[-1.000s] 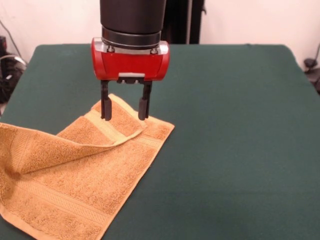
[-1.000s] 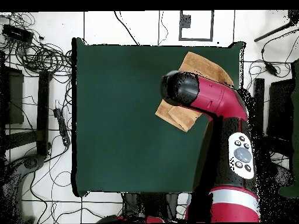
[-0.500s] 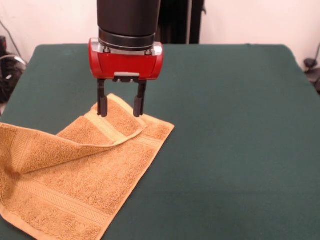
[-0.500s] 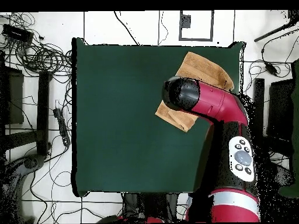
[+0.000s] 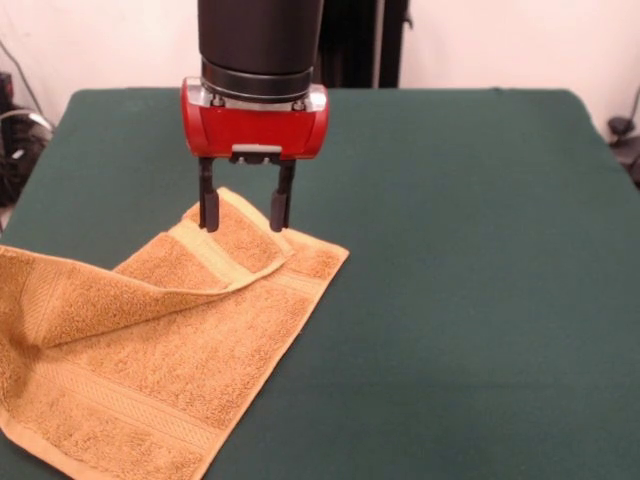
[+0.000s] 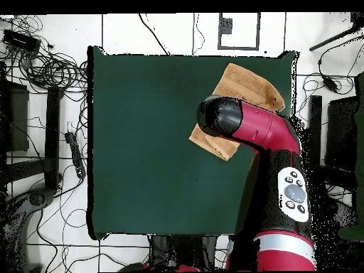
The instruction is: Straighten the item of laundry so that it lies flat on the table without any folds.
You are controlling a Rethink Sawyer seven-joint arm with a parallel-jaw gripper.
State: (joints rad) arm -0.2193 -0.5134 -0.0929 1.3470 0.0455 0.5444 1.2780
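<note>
Towel, small, rectangular, golden-orange terry [image 5: 170,350], spread below and left of the jaws on the plain dark green cloth-covered desk [image 5: 480,280], one flap doubled back across it. Red and black gripper [image 5: 245,212] poised with jaws wide, empty, straddling the folded corner, likely to pinch and peel it back.

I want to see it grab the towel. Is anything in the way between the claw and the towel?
Nothing visible is. The open gripper hangs right over the folded corner of the towel, with only air between them.
</note>
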